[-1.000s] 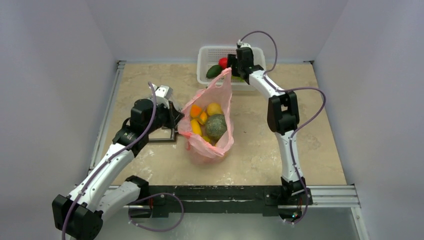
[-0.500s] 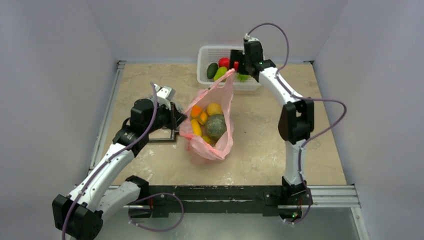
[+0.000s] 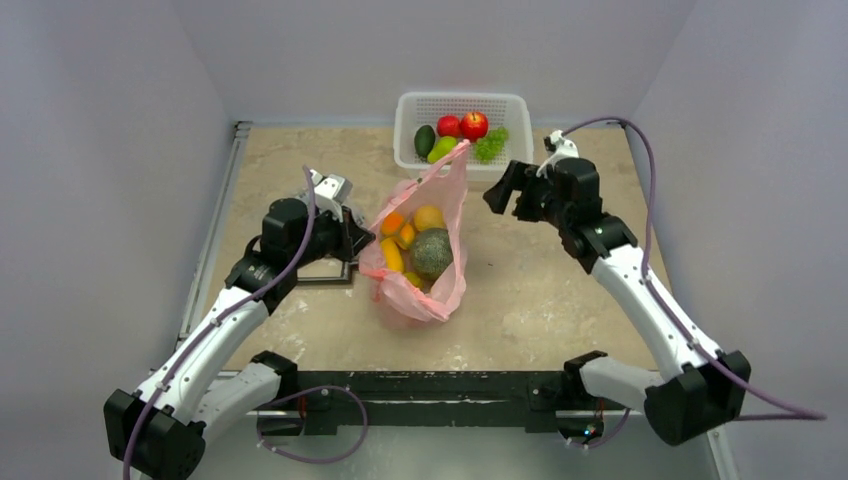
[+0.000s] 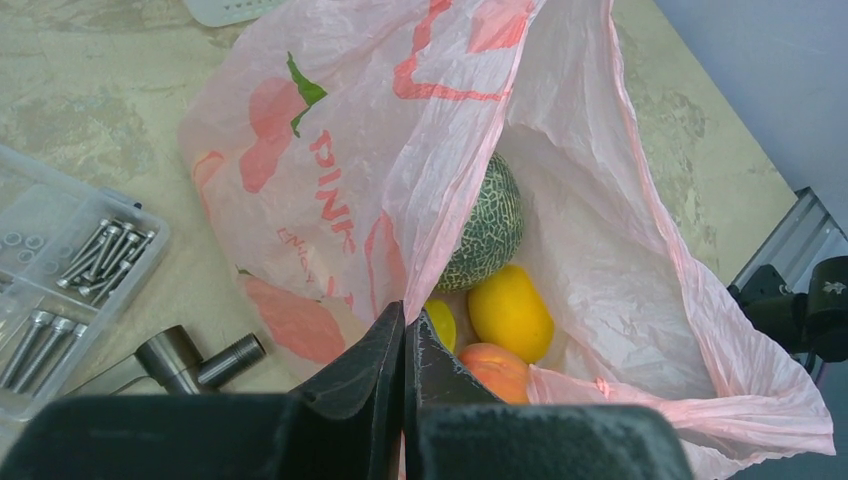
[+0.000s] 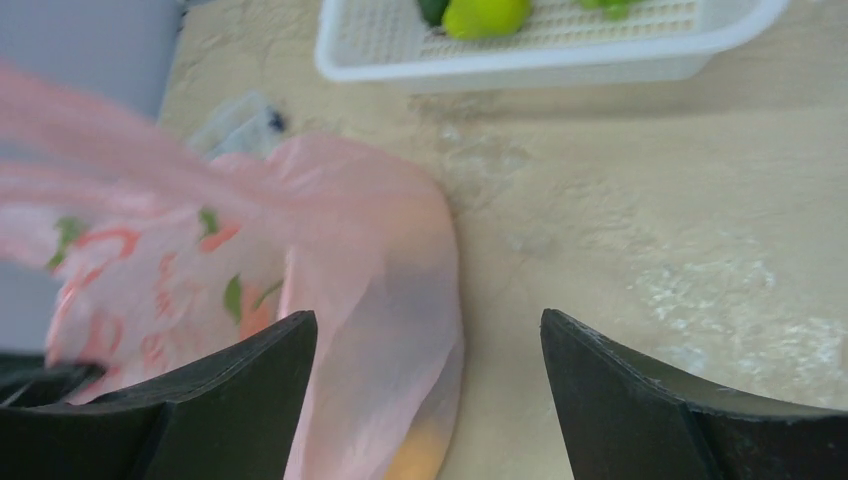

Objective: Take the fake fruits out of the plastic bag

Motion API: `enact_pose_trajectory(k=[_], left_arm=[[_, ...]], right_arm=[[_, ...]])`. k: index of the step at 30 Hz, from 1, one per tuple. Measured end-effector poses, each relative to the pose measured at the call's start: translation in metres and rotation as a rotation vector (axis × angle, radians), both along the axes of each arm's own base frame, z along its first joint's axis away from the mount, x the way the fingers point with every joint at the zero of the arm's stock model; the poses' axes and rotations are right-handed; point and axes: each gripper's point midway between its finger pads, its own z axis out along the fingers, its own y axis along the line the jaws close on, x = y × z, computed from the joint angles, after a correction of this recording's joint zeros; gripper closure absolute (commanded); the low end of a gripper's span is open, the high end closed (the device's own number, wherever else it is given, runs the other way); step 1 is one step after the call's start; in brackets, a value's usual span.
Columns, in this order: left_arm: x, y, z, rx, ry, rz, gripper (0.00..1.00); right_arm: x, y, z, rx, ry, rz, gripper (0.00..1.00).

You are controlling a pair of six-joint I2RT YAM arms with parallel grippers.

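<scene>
Tan table (image 3: 540,290) seen from above: the pink bag (image 3: 410,303) lies in the middle, with the fruits (image 3: 428,217) and the melon (image 3: 432,253) still inside. A second ago the right gripper (image 3: 503,195) was over the white basket (image 3: 462,103) at the back. Now it has swung back beside the bag, wide open and empty. That looks like one fruit dropped off and the next grab coming. From the left wrist, the left gripper (image 4: 404,330) is pinched tight on the bag's edge, holding the mouth open over the melon, a yellow fruit (image 4: 510,312) and an orange fruit (image 4: 497,368). From the right wrist, the spread fingers (image 5: 240,390) touch nothing, with the bag just ahead.
</scene>
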Motion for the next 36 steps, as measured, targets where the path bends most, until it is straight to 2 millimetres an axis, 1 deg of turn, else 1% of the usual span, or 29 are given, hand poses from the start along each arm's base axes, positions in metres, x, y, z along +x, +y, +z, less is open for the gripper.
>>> enact_pose_trajectory(k=[1, 2, 5, 7, 9, 10, 12, 15, 17, 18, 19, 21, 22, 23, 25, 26, 28, 31, 33, 36], left_arm=[[-0.001, -0.001, 0.000, 0.000, 0.003, -0.005, 1.00], [-0.002, -0.002, -0.001, 0.001, 0.005, -0.009, 1.00], [-0.008, -0.007, -0.004, 0.007, 0.018, -0.033, 1.00], [-0.012, -0.011, -0.005, 0.013, 0.020, -0.049, 1.00], [-0.014, -0.013, -0.005, 0.016, 0.019, -0.059, 1.00], [-0.014, -0.013, -0.006, 0.019, 0.018, -0.064, 1.00], [-0.015, -0.014, -0.006, 0.022, 0.017, -0.069, 1.00], [-0.016, -0.014, -0.007, 0.027, 0.016, -0.072, 1.00], [-0.016, -0.014, -0.007, 0.030, 0.015, -0.072, 1.00], [-0.016, -0.014, -0.007, 0.032, 0.013, -0.072, 1.00], [-0.016, -0.015, -0.007, 0.034, 0.012, -0.073, 1.00], [-0.016, -0.015, -0.008, 0.040, 0.009, -0.075, 1.00], [-0.016, -0.015, -0.008, 0.045, 0.008, -0.074, 1.00], [-0.016, -0.014, -0.009, 0.052, 0.005, -0.074, 1.00], [-0.016, -0.014, -0.009, 0.060, -0.001, -0.071, 1.00], [-0.015, -0.014, -0.010, 0.063, -0.002, -0.070, 1.00], [-0.015, -0.014, -0.010, 0.065, -0.004, -0.068, 1.00], [-0.015, -0.014, -0.011, 0.069, -0.004, -0.067, 1.00], [-0.014, -0.014, -0.012, 0.073, 0.000, -0.066, 1.00], [-0.014, -0.013, -0.014, 0.080, 0.004, -0.065, 1.00]], right_arm=[[-0.010, 0.005, 0.001, 0.011, -0.001, 0.032, 0.19], [-0.024, 0.012, 0.004, 0.025, -0.014, 0.080, 0.19], [-0.074, 0.036, 0.017, 0.061, -0.066, 0.244, 0.23], [-0.111, 0.054, 0.029, 0.096, -0.120, 0.373, 0.30], [-0.143, 0.068, 0.037, 0.137, -0.166, 0.489, 0.40], [-0.154, 0.073, 0.039, 0.155, -0.183, 0.531, 0.46], [-0.169, 0.082, 0.039, 0.186, -0.207, 0.592, 0.51], [-0.176, 0.101, 0.029, 0.192, -0.191, 0.659, 0.52], [-0.178, 0.121, 0.015, 0.173, -0.156, 0.711, 0.59], [-0.178, 0.134, 0.004, 0.154, -0.131, 0.734, 0.62], [-0.177, 0.141, -0.006, 0.134, -0.112, 0.745, 0.65], [-0.171, 0.159, -0.039, 0.059, -0.032, 0.746, 0.69], [-0.166, 0.164, -0.056, 0.015, 0.002, 0.726, 0.70], [-0.160, 0.167, -0.071, -0.026, 0.029, 0.704, 0.71], [-0.149, 0.166, -0.097, -0.112, 0.067, 0.654, 0.71], [-0.145, 0.166, -0.107, -0.152, 0.075, 0.634, 0.71], [-0.139, 0.166, -0.121, -0.216, 0.077, 0.611, 0.71], [-0.141, 0.175, -0.138, -0.296, 0.069, 0.631, 0.71], [-0.143, 0.181, -0.144, -0.333, 0.060, 0.651, 0.71], [-0.148, 0.187, -0.148, -0.354, 0.051, 0.686, 0.71]])
